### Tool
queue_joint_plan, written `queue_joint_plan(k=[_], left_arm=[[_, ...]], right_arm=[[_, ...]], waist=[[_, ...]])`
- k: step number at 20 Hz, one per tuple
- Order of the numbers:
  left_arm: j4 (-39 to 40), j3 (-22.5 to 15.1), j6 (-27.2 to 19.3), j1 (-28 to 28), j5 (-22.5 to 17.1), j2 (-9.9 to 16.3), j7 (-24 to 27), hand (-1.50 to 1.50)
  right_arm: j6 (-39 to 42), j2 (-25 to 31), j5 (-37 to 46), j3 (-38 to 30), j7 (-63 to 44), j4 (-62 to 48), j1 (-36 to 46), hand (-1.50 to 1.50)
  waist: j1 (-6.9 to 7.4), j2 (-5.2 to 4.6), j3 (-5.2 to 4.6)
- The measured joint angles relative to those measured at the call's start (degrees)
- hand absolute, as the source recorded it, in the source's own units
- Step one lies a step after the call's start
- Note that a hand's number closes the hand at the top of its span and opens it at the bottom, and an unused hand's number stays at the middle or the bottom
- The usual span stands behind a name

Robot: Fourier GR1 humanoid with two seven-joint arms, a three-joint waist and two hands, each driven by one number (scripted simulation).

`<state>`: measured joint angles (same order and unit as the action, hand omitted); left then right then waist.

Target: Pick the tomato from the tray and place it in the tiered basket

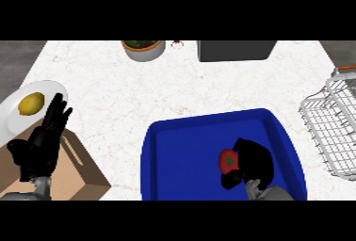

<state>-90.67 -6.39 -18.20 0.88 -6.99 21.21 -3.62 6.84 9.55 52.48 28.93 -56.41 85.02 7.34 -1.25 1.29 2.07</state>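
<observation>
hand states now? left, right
Left hand: open, fingers straight, holding nothing, at the view's left over the plate's edge.
Right hand: curled round the tomato over the blue tray.

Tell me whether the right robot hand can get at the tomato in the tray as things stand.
Probably yes. The right robot hand is already over the blue tray, its fingers curled round the tomato. Nothing stands between them; no other item shows in the tray.
</observation>
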Motion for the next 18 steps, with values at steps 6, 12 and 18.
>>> queue_joint_plan(k=[6,12,18], left_arm=[[-3.0,2.3,-1.8,-4.8,-0.8,1.0,-1.4,0.00],[-4.6,3.1,-2.3,-6.6,-0.9,1.4,-2.1,0.00],[-5.4,3.3,-2.1,-7.1,-1.1,1.6,-2.9,0.00]], right_arm=[[-7.1,3.2,0.9,-13.7,-4.8,3.5,-8.7,1.50],[-12.6,2.9,3.7,-23.2,-5.8,14.4,-14.4,1.50],[-15.5,1.3,9.4,-29.7,-6.3,30.6,-16.3,1.50]], waist=[[-4.40,0.56,-0.15],[-5.84,0.86,-0.46],[-6.13,0.91,-0.76]])
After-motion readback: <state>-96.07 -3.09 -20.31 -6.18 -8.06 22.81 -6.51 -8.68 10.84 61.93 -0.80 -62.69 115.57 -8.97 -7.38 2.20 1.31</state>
